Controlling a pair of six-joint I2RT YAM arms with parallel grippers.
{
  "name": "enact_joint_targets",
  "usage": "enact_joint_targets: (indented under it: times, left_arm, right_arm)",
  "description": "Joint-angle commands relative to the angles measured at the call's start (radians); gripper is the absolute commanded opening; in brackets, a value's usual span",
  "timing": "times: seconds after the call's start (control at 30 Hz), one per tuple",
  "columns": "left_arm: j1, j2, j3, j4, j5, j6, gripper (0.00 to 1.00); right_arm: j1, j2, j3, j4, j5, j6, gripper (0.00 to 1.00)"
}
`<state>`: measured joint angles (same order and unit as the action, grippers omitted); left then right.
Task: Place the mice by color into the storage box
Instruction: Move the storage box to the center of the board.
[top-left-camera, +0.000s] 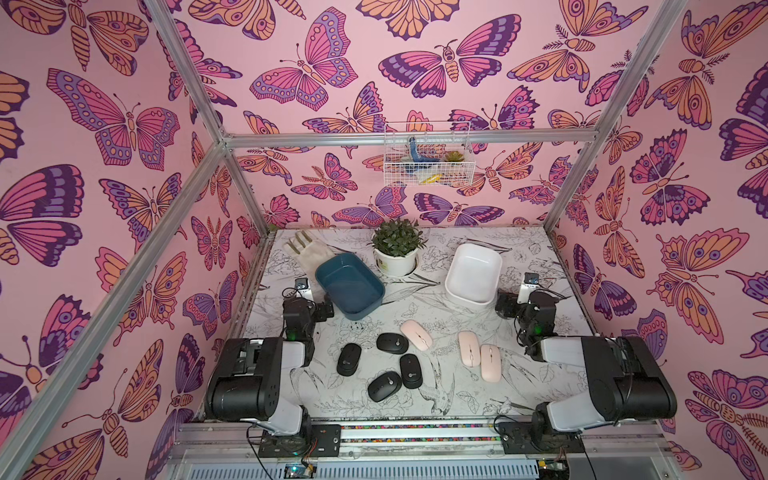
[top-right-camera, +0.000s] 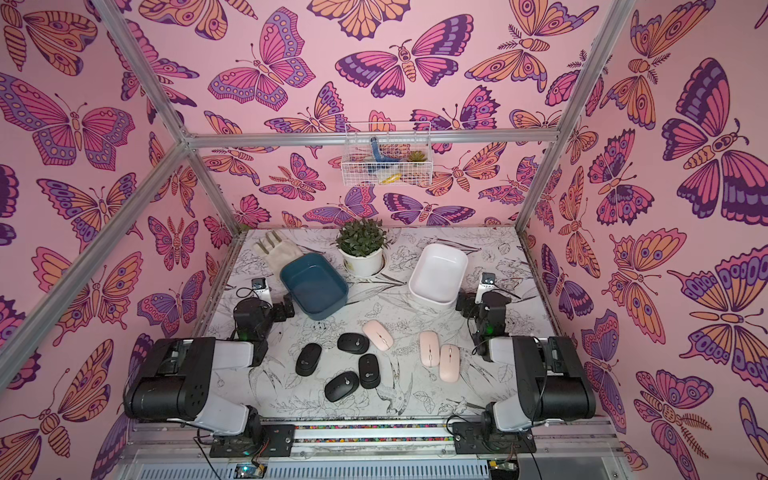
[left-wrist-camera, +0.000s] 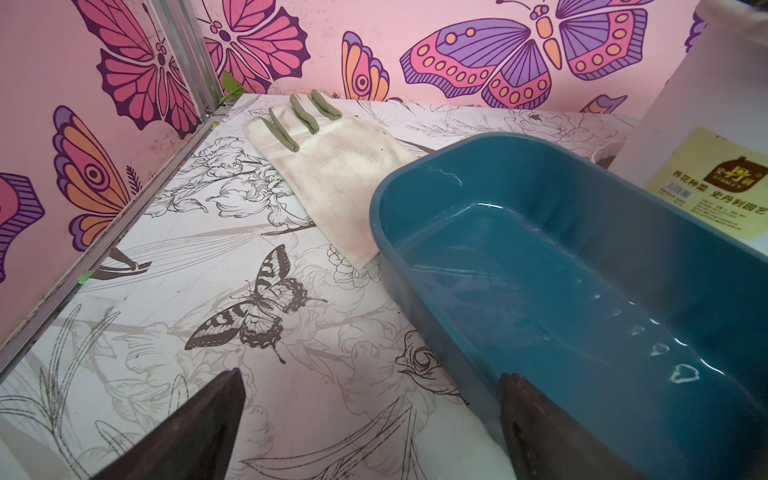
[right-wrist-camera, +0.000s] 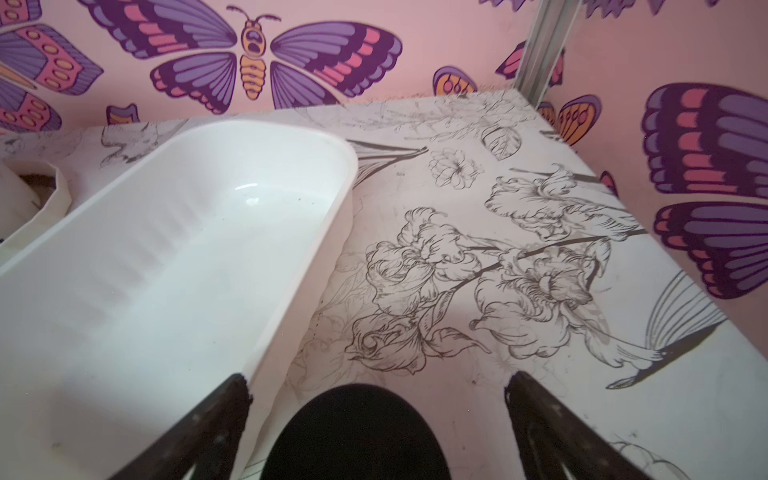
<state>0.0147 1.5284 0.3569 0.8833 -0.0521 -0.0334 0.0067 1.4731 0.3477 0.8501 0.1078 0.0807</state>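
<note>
Two of the pink mice (top-left-camera: 469, 348) lie side by side and touching, so jaws closing on one would likely shove or drag its neighbour. The same risk holds among the black mice (top-left-camera: 411, 371), where two sit close against each other. The lone pink mouse (top-left-camera: 416, 334) lies just beside a black one, so a careless pick there could disturb the wrong colour. The domed shells look smooth, and a grip off the middle could let one slip out. Nothing marks which box takes which colour, so a mix-up is possible once sorting begins. A release from too high could bounce a mouse off a rim.

All seven mice lie on the table (top-left-camera: 453, 395), in its near half between the two arms, and none is boxed yet. The four black ones are rounded ovals, each with a small light mark on top. The three pink ones are slimmer, longer and pale, with a thin line down the back.

Beyond them the blue box (top-left-camera: 351, 286) stands to the left and the white box (top-left-camera: 473, 272) to the right, both empty. A plant (top-left-camera: 398, 245) stands between them and a glove (top-left-camera: 305, 249) lies at the blue box's far side. The left gripper (left-wrist-camera: 371, 374) hangs by the blue box's near corner and the right gripper (right-wrist-camera: 376, 376) by the white box's. Both sets of jaws are spread wide and hold nothing.
</note>
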Motion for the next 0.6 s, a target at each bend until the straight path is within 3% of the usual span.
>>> enact_joint_targets:
  times: [0.0, 0.13, 0.27, 0.37, 0.43, 0.5, 0.57]
  left_arm:
    - [0.0, -0.014, -0.007, 0.033, -0.02, 0.01, 1.0]
    - [-0.024, -0.234, -0.064, -0.078, -0.213, -0.033, 1.0]
    - [-0.056, -0.599, 0.041, -0.553, -0.349, -0.169, 1.0]
    - [-0.074, -0.773, 0.155, -0.891, -0.315, -0.33, 1.0]
    - [-0.109, -0.829, 0.238, -1.064, -0.225, -0.398, 1.0]
    - [-0.16, -0.815, 0.327, -1.205, -0.152, -0.46, 1.0]
    - [-0.252, -0.763, 0.416, -1.348, -0.122, -0.5, 1.0]
  right_arm:
    - [-0.007, -0.145, -0.047, -0.007, 0.118, 0.043, 0.99]
    - [-0.007, -0.425, 0.081, -0.554, 0.138, 0.136, 0.99]
    - [-0.008, -0.51, 0.163, -0.642, -0.008, 0.222, 0.85]
    - [-0.007, -0.347, 0.362, -0.792, -0.12, 0.286, 0.61]
    - [-0.005, -0.137, 0.544, -0.927, -0.249, 0.303, 0.39]
    - [0.006, 0.035, 0.696, -1.015, -0.355, 0.329, 0.26]
    - [0.041, 0.187, 0.804, -1.072, -0.402, 0.327, 0.2]
